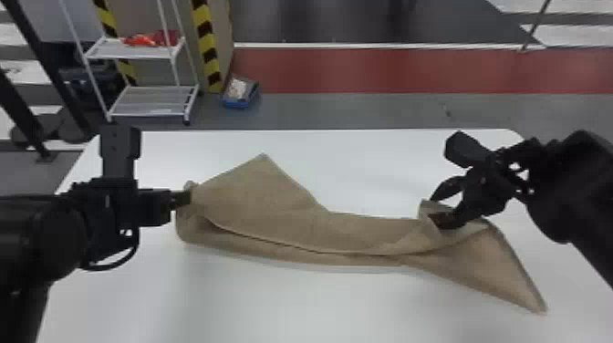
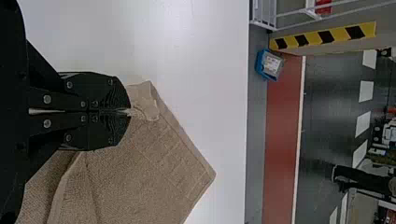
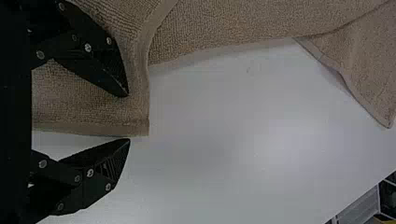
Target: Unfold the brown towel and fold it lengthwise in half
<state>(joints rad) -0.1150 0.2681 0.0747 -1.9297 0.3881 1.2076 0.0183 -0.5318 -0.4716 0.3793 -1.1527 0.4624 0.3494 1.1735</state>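
While the left gripper [image 1: 188, 197] pinches it, the towel [image 1: 283, 205] stretches rightward past the spread right gripper [image 1: 435, 209].

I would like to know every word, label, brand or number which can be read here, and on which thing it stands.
None can be read.
Blue box: marks on the pale thing in it, too small to read.
Striped tape: yellow and black stripes, no words.
Towel: no print seen.
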